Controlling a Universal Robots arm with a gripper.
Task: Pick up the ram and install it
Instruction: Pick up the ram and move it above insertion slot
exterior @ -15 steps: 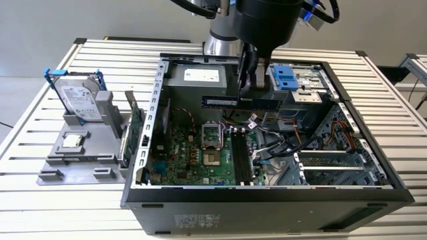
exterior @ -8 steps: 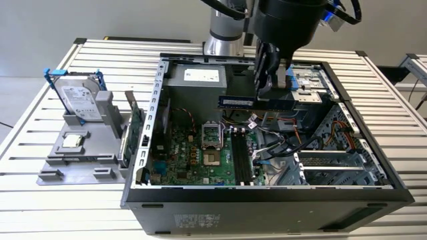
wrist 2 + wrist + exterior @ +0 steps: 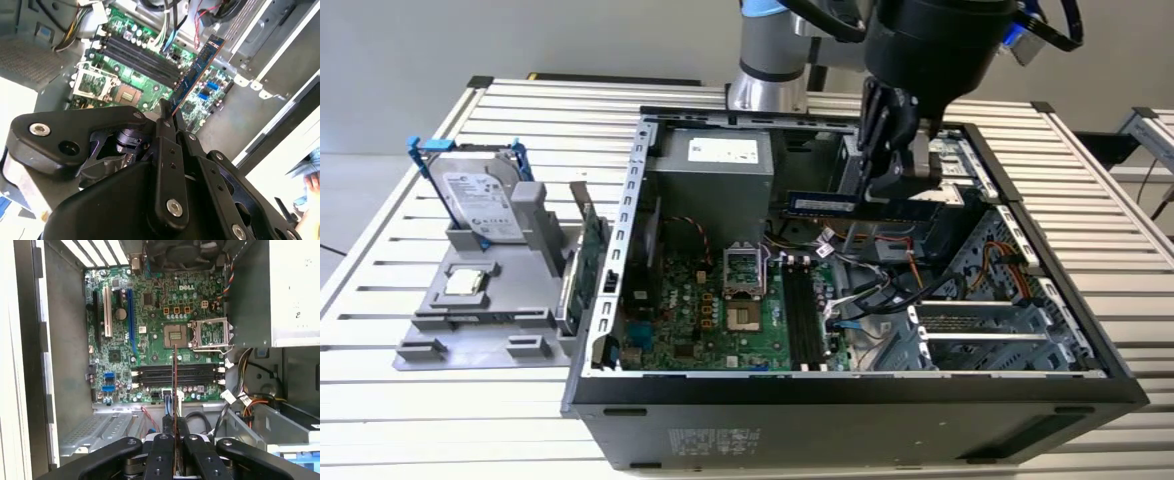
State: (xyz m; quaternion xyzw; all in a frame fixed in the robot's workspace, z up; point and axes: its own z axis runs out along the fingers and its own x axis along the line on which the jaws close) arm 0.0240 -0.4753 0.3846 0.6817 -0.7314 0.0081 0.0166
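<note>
Exterior view: gripper (image 3: pixel 905 190) clenched on the ram (image 3: pixel 834 205), held level above the open case (image 3: pixel 640 220) (clear of the motherboard), its long axis lying crosswise to the memory slots (image 3: pixel 798 310) below.

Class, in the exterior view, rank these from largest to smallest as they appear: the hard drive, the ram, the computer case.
1. computer case
2. hard drive
3. ram, longer than the drive yet much thinner

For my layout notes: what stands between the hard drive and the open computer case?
A green expansion card stands on edge there, at the side of the gray holder, as seen in the exterior view.
</note>
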